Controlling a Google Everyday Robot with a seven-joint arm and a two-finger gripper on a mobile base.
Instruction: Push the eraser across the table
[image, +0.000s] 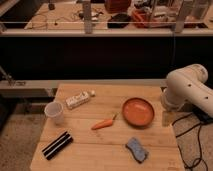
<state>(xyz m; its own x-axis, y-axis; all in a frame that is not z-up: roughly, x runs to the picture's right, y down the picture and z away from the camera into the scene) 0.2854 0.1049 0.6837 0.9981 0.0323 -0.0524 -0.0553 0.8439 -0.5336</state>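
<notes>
The eraser (57, 145) is a black oblong block with a pale stripe along it. It lies slanted near the front left corner of the wooden table (90, 160). My white arm (187, 89) comes in from the right. The gripper (168, 118) hangs at the table's right edge, just right of an orange plate (138, 111). It is far from the eraser, across the table's width, and it touches nothing that I can see.
A clear plastic cup (55, 112) stands at the left edge behind the eraser. A white bottle (78, 99) lies at the back left. A carrot (103, 123) lies mid-table. A blue sponge (136, 149) lies front right. A railing and cluttered benches stand beyond.
</notes>
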